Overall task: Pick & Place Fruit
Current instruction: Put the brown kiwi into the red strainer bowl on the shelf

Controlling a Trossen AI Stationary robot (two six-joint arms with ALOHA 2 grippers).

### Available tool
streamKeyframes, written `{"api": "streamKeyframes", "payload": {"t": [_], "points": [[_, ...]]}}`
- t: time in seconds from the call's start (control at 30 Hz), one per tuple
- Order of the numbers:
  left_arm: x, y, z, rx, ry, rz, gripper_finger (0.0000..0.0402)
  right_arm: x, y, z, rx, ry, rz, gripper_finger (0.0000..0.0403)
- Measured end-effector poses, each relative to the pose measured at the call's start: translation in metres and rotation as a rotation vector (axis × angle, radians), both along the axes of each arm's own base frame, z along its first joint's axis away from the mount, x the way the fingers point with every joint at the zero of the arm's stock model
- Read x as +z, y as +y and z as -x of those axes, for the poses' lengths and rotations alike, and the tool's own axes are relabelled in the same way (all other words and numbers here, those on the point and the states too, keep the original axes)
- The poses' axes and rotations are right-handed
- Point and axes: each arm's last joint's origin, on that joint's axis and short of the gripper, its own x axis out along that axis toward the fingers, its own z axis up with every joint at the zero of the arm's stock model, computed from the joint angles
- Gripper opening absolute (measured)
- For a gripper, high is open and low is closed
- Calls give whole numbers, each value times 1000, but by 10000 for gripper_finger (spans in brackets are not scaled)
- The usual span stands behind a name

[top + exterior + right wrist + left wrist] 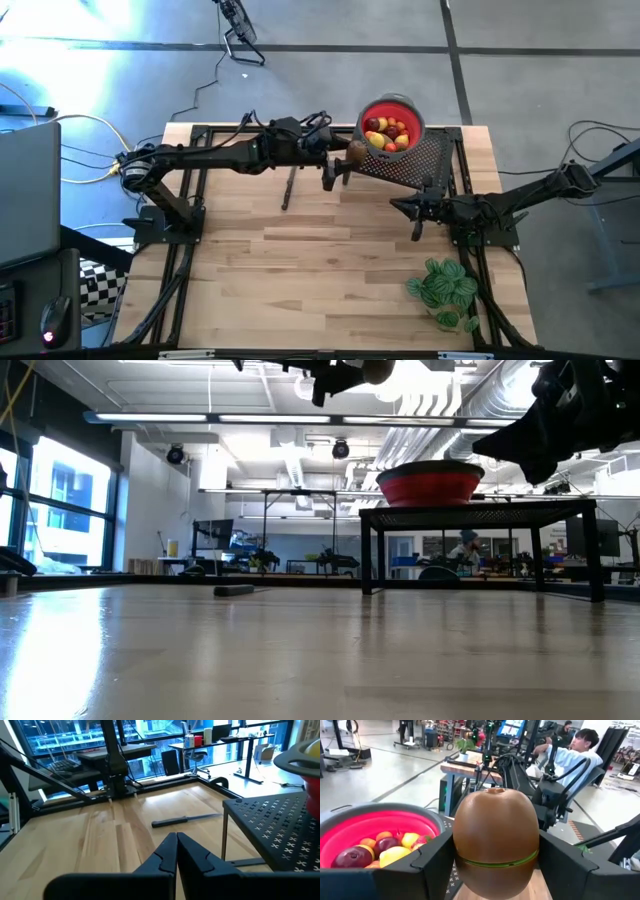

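Knife (289, 189) lies on table (300, 270); plant (443, 290) nearby.

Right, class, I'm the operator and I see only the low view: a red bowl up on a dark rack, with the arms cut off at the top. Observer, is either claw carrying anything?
Observer: Yes. The left wrist view shows the left claw shut on a brown kiwi.
Operator: I see only the bowl's side. What is inside it?
Observer: The red bowl holds a pile of fruit, yellow, red and orange.
Operator: And the other arm?
Observer: The right claw is shut on nothing and sits beside the rack.
Operator: That dark thing lying on the wood?
Observer: A knife, lying flat, with neither claw touching it.
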Motion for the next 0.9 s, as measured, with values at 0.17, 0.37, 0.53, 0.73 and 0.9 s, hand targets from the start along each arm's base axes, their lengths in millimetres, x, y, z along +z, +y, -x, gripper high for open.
{"api": "streamKeyframes", "payload": {"t": [0.17, 0.37, 0.53, 0.73, 0.9], "points": [[0, 8, 2, 29, -3, 30, 246, 1, 0, 0, 3, 5, 38, 2], [1, 29, 7, 95, -23, 62, 246, 3, 0, 0, 7, -3, 78, 2], [4, 44, 12, 135, -57, 55, 246, 3, 0, 0, 8, 1, 93, 2], [6, 54, 12, 157, -93, 64, 246, 3, 0, 0, 7, -5, 91, 2], [11, 62, -10, 114, -80, 57, 246, 4, 0, 0, 7, -19, 88, 2]]}}
